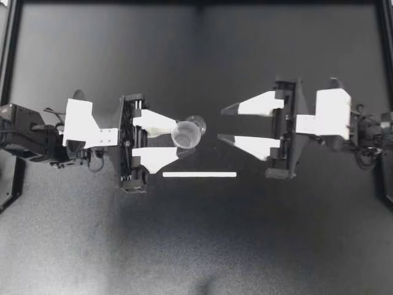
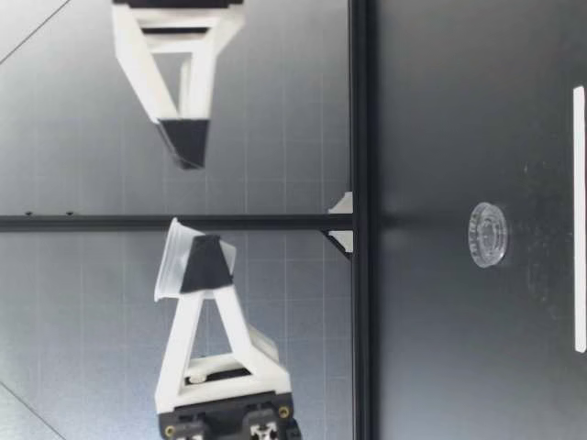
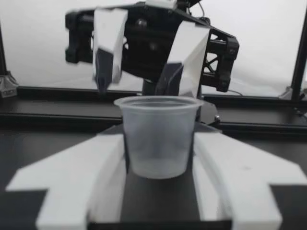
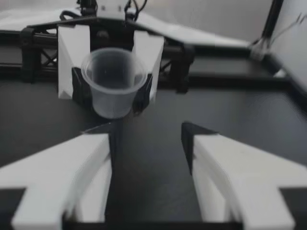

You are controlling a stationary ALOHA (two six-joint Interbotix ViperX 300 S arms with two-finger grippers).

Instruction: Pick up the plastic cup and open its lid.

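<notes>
My left gripper [image 1: 180,137] is shut on a clear plastic cup [image 1: 184,134], holding it upright well above the table. The cup's mouth is uncovered in the left wrist view [image 3: 158,136] and in the right wrist view [image 4: 113,81]. A round clear lid [image 2: 488,235] lies flat on the table below the cup; in the top view the lid [image 1: 198,125] peeks out beside the cup. My right gripper [image 1: 226,125] faces the cup from a short gap away, open with nothing between its fingers [image 4: 86,163]. In the low view the cup [image 2: 174,259] sits between the left fingertips.
A white strip [image 1: 199,174] lies on the dark table just in front of the grippers. Black frame rails [image 1: 13,49] run along the table's sides and back edge.
</notes>
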